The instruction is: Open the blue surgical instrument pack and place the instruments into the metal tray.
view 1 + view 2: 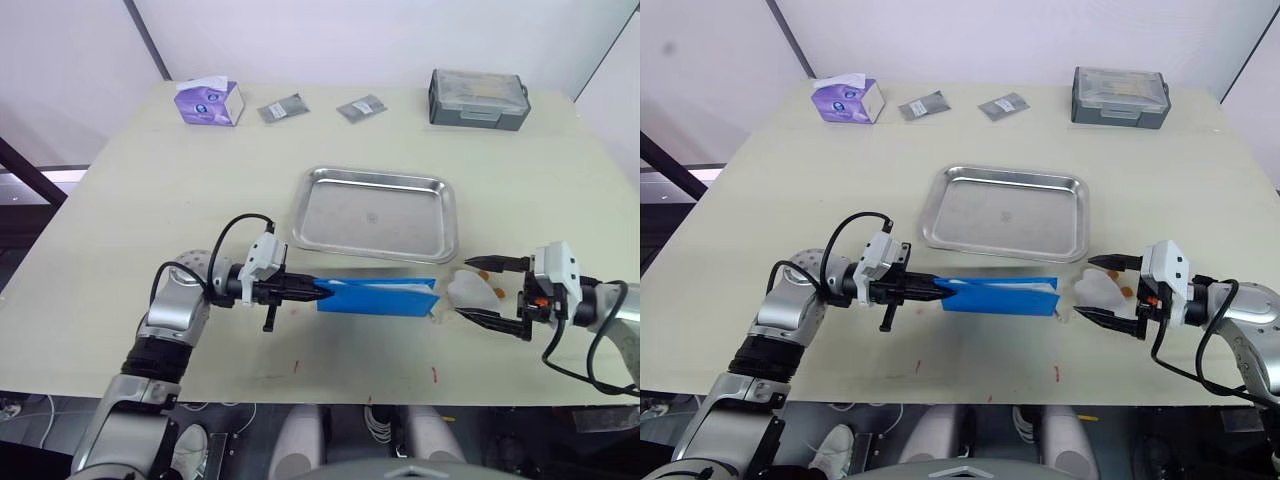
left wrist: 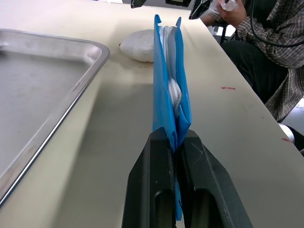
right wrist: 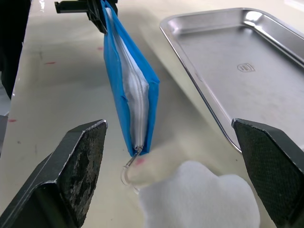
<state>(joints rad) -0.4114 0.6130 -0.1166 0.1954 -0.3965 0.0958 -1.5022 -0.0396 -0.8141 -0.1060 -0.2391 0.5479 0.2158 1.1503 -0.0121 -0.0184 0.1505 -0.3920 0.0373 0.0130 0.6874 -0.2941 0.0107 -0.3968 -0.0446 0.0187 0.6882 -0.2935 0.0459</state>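
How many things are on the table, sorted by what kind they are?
Blue pack: 1
Metal tray: 1
Small grey packets: 2
Grey lidded box: 1
Purple tissue box: 1
White soft lump: 1
Total: 7

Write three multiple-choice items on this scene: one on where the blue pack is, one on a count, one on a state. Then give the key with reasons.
1. Where is the pack?
A. In the tray
B. Near side of the tray, held on edge
C. On the grey box

2. How many grey foil packets lie at the table's far edge?
A. Two
B. Four
C. None

3. How is the right tool?
A. Shut on the pack
B. Shut on the tray's rim
C. Open, holding nothing

Key: 1 B, the left tool is shut on the pack's end and the pack stands on edge just on the near side of the tray. 2 A, two packets lie between the purple tissue box and the grey box. 3 C, its jaws stand wide apart beside the pack's other end.
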